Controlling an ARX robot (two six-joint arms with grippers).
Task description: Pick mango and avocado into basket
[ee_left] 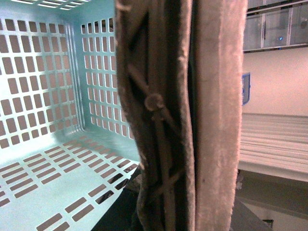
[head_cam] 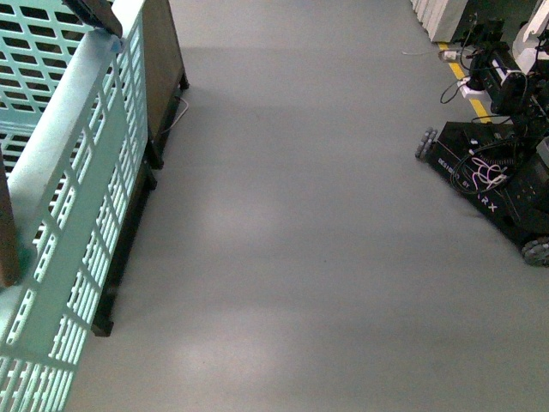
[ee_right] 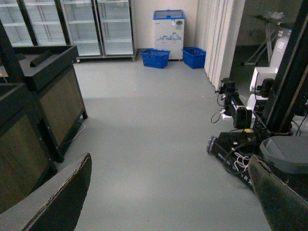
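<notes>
There's the basket [head_cam: 77, 197], just beside a dark stand [head_cam: 159, 77], and its brown handle [ee_left: 154, 120] fills the left wrist view. It's so close to the left gripper [ee_left: 219, 144] that there's no telling whether those fingers are clamped or apart. Beyond the basket, the right gripper [ee_right: 168, 163] hangs over grey floor [ee_right: 154, 125], fingers spread wide, gripping nothing.
</notes>
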